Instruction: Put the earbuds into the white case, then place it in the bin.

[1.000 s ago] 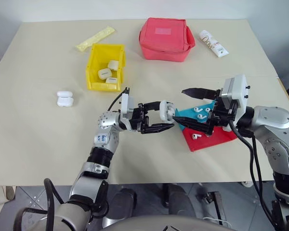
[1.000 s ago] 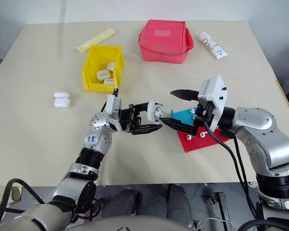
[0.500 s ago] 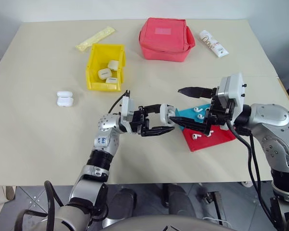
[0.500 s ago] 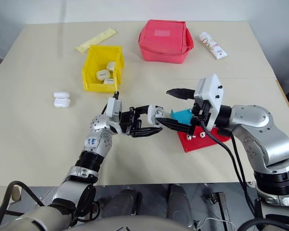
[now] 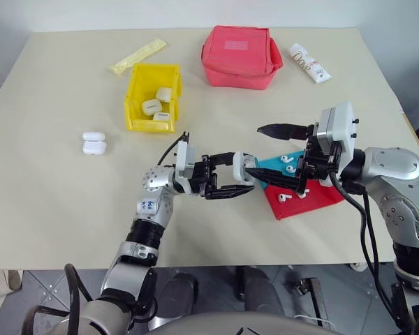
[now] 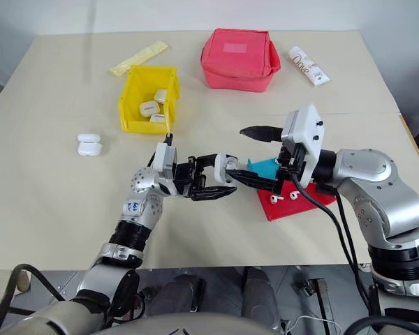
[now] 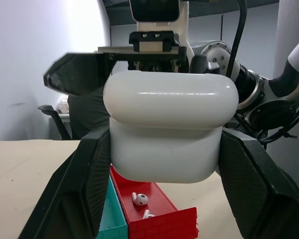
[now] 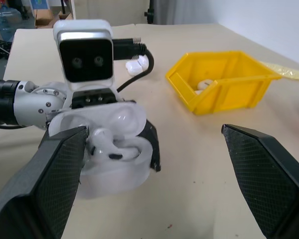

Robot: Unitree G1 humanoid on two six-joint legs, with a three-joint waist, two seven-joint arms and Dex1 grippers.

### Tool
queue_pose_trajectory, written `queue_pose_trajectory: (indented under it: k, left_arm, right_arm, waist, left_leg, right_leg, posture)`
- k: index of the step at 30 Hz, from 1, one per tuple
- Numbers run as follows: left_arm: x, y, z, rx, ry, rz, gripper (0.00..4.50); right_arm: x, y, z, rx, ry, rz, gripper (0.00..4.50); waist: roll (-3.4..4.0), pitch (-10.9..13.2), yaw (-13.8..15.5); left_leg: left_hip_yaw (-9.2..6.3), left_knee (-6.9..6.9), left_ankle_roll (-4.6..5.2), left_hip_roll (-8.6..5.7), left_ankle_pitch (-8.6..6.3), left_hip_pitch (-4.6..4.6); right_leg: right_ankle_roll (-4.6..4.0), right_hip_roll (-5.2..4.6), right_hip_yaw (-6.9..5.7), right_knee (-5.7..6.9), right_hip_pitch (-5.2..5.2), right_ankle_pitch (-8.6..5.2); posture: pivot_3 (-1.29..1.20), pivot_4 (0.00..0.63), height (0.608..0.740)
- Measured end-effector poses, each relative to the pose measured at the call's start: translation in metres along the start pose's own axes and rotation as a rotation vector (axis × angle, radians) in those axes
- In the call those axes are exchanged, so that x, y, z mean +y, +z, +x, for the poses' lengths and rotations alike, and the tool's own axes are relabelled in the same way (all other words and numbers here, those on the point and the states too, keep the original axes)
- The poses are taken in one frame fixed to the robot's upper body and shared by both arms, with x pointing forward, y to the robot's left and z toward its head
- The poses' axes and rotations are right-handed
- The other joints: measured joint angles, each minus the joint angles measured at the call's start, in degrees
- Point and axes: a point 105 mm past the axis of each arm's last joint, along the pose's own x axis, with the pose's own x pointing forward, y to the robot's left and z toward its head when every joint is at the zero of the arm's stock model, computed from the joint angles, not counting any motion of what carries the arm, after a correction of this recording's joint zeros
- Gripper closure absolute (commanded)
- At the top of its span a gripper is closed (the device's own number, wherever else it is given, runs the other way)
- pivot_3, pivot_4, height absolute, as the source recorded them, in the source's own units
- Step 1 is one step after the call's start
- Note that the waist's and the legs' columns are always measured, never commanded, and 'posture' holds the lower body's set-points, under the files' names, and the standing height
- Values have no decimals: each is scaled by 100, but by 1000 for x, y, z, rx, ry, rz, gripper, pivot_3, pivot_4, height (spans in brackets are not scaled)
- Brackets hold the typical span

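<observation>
The white case (image 5: 243, 166) is clamped in the left hand (image 5: 232, 172), held up off the worktop (image 5: 56, 174) between the two arms. In the right wrist view the lid looks swung open, and there seems to be at least one earbud sitting in the wells, though I can't make out whether both are seated. In the left wrist view the same case looks nearly shut, so the lid angle is honestly hard to call.

The right hand (image 5: 274, 157) has its fingers spread wide apart with nothing between them. It points past the case from the opposite side, only its left fingertip just beside it. So the case lies off to the left of the right hand's centre line, with its long axis running across that hand's line of approach. The left hand is obviously the nearer one, since it's already holding the thing.

Loose earbuds (image 5: 287, 160) sit on the teal tray (image 5: 272, 167) and the red tray (image 5: 314, 199), just below and behind the right hand. The trays are partly hidden by that hand, so a count isn't safe.

The bin (image 5: 153, 96) is well away from the left hand, on its far side from the trays, with a few cases already inside. One more case lies out beyond the left arm.
</observation>
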Motion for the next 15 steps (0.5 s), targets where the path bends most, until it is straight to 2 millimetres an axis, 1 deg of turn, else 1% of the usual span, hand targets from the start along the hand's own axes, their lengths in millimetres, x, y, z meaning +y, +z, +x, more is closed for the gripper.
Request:
queue_pose_trajectory:
  k: [7, 15]
  left_arm:
    - [0, 0, -1, 0, 4, -2, 1702]
    - [0, 0, 0, -2, 3, -2, 1702]
  right_arm:
    - [4, -2, -3, 36, 17, -2, 30]
    - [3, -4, -7, 57, 9, -3, 30]
  waist:
    - [0, 0, -1]
    - [0, 0, 1]
  left_leg:
    - [0, 0, 0, 0, 0, 0]
    - [0, 0, 0, 0, 0, 0]
  right_leg:
    - [0, 0, 0, -2, 0, 0]
    - [0, 0, 0, -2, 0, 0]
  posture:
    - [0, 150, 740]
    - [0, 150, 740]
